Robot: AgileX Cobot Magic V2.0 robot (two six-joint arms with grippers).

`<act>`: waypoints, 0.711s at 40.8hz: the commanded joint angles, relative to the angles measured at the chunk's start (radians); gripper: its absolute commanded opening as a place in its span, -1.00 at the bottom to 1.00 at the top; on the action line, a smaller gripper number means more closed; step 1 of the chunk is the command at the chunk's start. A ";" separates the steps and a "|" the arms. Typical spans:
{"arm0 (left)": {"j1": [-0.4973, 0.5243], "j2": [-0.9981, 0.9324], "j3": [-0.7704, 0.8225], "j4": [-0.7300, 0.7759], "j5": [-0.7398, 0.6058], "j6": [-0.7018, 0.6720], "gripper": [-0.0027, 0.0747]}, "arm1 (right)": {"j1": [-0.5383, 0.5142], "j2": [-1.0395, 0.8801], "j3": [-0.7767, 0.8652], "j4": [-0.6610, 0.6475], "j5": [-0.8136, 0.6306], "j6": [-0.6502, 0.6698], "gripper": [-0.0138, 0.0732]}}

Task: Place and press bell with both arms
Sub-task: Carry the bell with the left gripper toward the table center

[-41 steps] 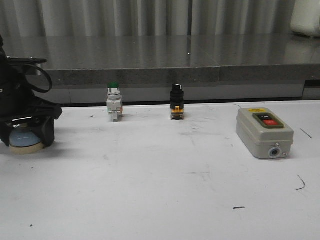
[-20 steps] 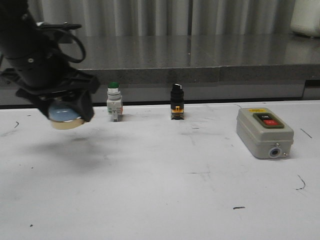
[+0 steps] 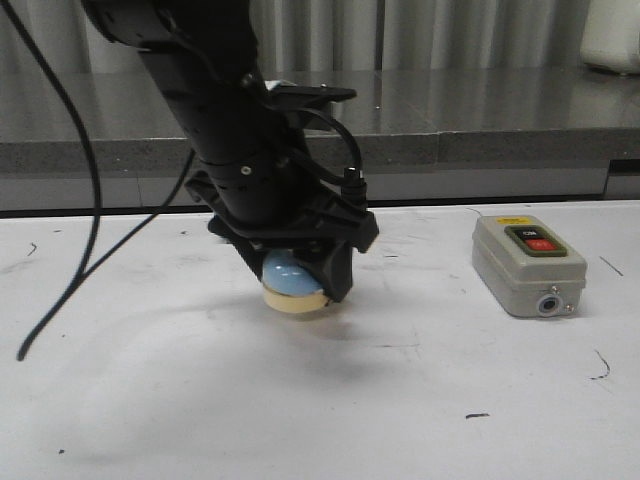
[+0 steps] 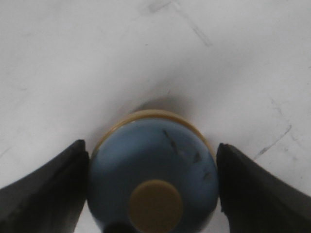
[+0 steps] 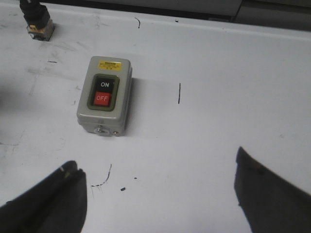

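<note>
- Front view, nearest: white scuffed table (image 3: 300,420) with dark marks; a black cable (image 3: 70,270) loops down at the left, its upper end cut off by the frame.
- Middle: black left gripper (image 3: 297,283) clamped on the small light-blue dome bell with cream base (image 3: 292,285). Arm and fingers hide part of the dome; whether the base touches the table cannot be told.
- Left wrist view: black fingers (image 4: 46,191) press both sides of the dome; cream button (image 4: 155,205) up; lower edge cut off.
- Right of the bell, well apart: grey box with black and red buttons (image 3: 527,265).
- Right wrist view: right gripper (image 5: 160,194) spread wide, holding nothing, only finger tips in frame; black selector switch (image 5: 36,19) partly cut off at the edge.
</note>
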 commanded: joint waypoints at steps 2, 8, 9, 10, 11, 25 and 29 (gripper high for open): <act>-0.020 -0.003 -0.093 -0.001 -0.013 -0.003 0.07 | -0.004 -0.002 -0.034 -0.006 -0.060 -0.005 0.77; -0.021 0.032 -0.136 -0.003 0.005 -0.003 0.13 | -0.004 -0.002 -0.034 -0.006 -0.060 -0.005 0.77; -0.021 0.033 -0.142 -0.003 0.005 -0.003 0.18 | -0.004 -0.002 -0.034 -0.006 -0.060 -0.005 0.77; -0.021 0.033 -0.143 -0.003 0.005 -0.003 0.23 | -0.004 -0.002 -0.034 -0.006 -0.060 -0.005 0.77; -0.021 0.033 -0.144 -0.003 0.005 -0.003 0.29 | -0.004 -0.002 -0.034 -0.006 -0.060 -0.005 0.77; -0.021 0.038 -0.144 -0.014 0.020 -0.006 0.49 | -0.004 -0.002 -0.034 -0.006 -0.060 -0.005 0.77; -0.021 0.033 -0.144 -0.018 0.033 -0.008 0.49 | -0.004 -0.002 -0.034 -0.006 -0.060 -0.005 0.77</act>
